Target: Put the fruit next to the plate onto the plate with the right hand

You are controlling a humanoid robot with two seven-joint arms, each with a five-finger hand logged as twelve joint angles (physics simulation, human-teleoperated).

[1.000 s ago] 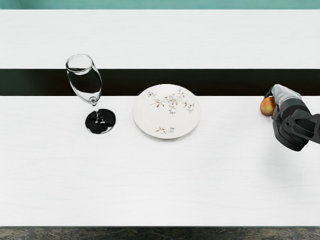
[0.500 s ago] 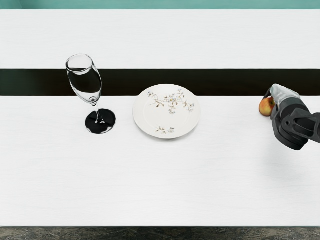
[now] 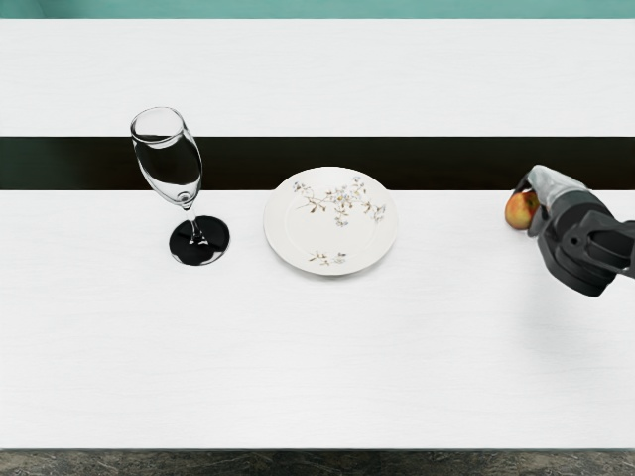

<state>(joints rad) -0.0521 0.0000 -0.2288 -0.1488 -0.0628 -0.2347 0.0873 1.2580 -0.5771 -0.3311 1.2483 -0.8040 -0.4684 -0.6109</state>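
Head view: near the table's point(image 3: 397, 347) right edge, the right hand point(image 3: 558, 203) has its fingers curled round the fruit point(image 3: 518, 210). The plate point(image 3: 330, 220) lies well apart at mid-table, a wine glass point(image 3: 174, 169) to the left of it.

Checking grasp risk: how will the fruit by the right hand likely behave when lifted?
The fruit looks small, round and smooth, so probably light and apt to roll if released on the plate. The right hand wraps only its right side, so it might slip.
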